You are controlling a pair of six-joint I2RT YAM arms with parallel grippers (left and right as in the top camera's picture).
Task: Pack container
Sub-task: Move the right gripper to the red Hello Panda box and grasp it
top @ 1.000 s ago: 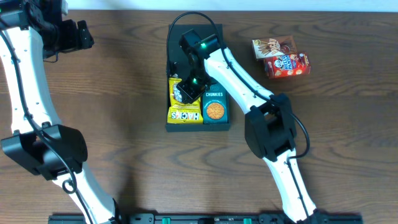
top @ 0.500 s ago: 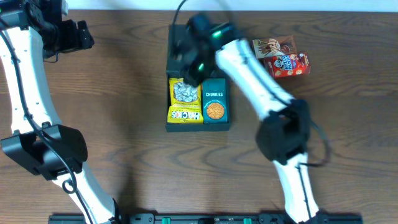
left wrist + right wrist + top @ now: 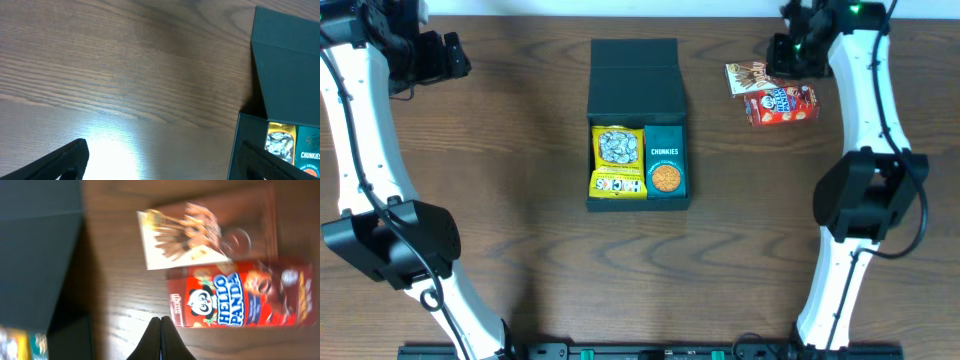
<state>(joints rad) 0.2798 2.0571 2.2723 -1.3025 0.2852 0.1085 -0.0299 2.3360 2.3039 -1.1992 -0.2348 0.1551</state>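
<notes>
The dark teal-grey container [image 3: 636, 105] lies in the middle of the table with its flap lid open toward the back. Inside sit a yellow snack pack [image 3: 618, 160] and a teal Chunkies cookie box [image 3: 666, 168]. The container's lid also shows in the left wrist view [image 3: 287, 70] and the right wrist view [image 3: 35, 255]. My right gripper [image 3: 161, 325] is shut and empty, above the table by a red Hello Panda box [image 3: 240, 299] and a brown-and-white stick-snack box [image 3: 182, 232]. My left gripper [image 3: 165, 160] is open and empty, far left of the container.
The Hello Panda box [image 3: 782, 103] and the stick-snack box [image 3: 758, 76] lie side by side at the back right. The right arm [image 3: 860, 110] reaches along the right side. The left arm [image 3: 370, 120] runs up the left side.
My right gripper has left the container, swung to the back right and now hovers by the two snack boxes. The yellow pack stays in the container. The left arm has not moved.
</notes>
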